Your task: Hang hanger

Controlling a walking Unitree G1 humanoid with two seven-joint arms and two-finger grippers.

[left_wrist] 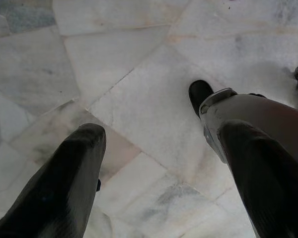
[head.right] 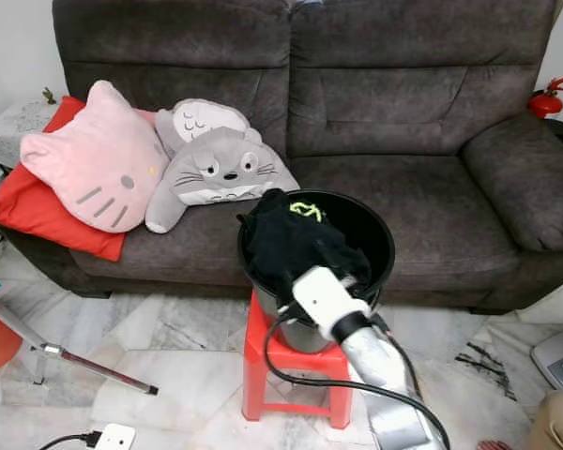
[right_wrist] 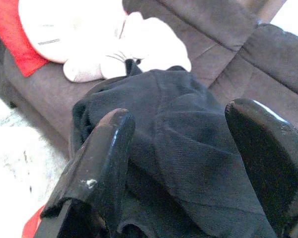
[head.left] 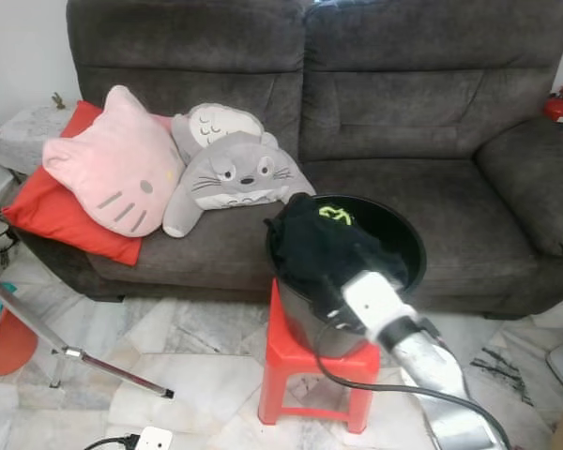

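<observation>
Right wrist view looks along the right gripper (right_wrist: pixel 176 158), whose two black fingers (right_wrist: pixel 102 163) stand wide apart just above a black garment (right_wrist: pixel 188 134); the cloth lies between them, not pinched, and I cannot tell whether the tips touch it. No hanger can be made out among the cloth.

The garment, which bears a yellow-green mark (head.left: pixel 336 216), is heaped in a black bucket (head.left: pixel 408 246) and spills over the rim on the robot's left. The bucket stands on a small red plastic stool (head.left: pixel 305 361), which sits on the marble floor (head.left: pixel 188 352) just in front of the sofa's front edge. The right arm (head.left: pixel 432 370), silver with a white wrist block and a black cable looping beside it, reaches up from the lower right to the bucket's near rim.

Behind the bucket is a dark grey sofa (head.left: pixel 403 103). At its left end, a grey cat-like plush (head.left: pixel 236 173) leans beside a pink cat-face cushion (head.left: pixel 117 164), which rests on a red cushion (head.left: pixel 61 211). A red extinguisher (head.left: pixel 561 101) shows past the sofa's right arm. On the floor to the left lie a metal tripod leg (head.left: pixel 84 356) and a white plug (head.left: pixel 152 438).

Left wrist view shows the left gripper (left_wrist: pixel 159 173) hanging over the floor tiles, fingers (left_wrist: pixel 64 183) well apart and holding nothing, with the robot's foot (left_wrist: pixel 238 114) beyond them.
</observation>
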